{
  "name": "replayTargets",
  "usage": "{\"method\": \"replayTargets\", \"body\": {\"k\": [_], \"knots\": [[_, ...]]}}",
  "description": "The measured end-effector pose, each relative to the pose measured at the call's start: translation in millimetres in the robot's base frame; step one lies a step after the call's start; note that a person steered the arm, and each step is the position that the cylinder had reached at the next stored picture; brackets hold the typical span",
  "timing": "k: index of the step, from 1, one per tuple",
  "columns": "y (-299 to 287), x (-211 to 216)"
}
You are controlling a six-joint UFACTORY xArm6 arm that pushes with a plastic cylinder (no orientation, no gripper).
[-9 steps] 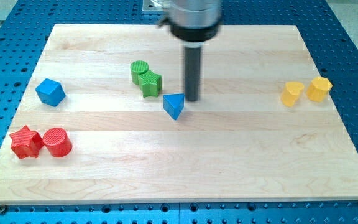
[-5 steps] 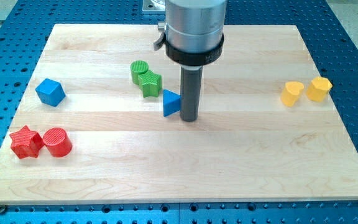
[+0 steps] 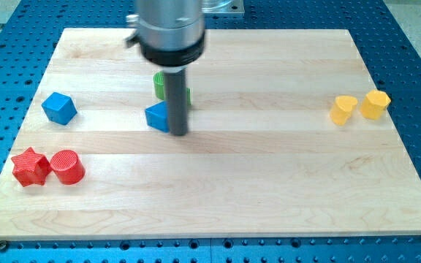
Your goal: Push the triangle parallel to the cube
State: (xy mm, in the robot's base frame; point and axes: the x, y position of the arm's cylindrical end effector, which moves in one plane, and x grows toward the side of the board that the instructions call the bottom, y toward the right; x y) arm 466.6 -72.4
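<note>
The blue triangle (image 3: 157, 116) is pressed against the left side of my tip (image 3: 178, 134); nothing is gripped by the bare rod; the blue cube (image 3: 58, 108) is seen far left.

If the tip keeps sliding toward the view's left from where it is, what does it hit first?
My tip sits at the right side of the blue triangle, apparently touching it, so that block comes first. Farther left along roughly the same line is the blue cube. The green blocks behind the rod look off that line, though depth is unclear.
</note>
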Motion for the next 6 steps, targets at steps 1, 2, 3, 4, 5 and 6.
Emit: {"method": "replayTargets", "body": {"k": [1, 2, 3, 4, 5, 6], "knots": [[-64, 4], [19, -3], [41, -24], [-23, -12], [-105, -21], [-170, -31]]}}
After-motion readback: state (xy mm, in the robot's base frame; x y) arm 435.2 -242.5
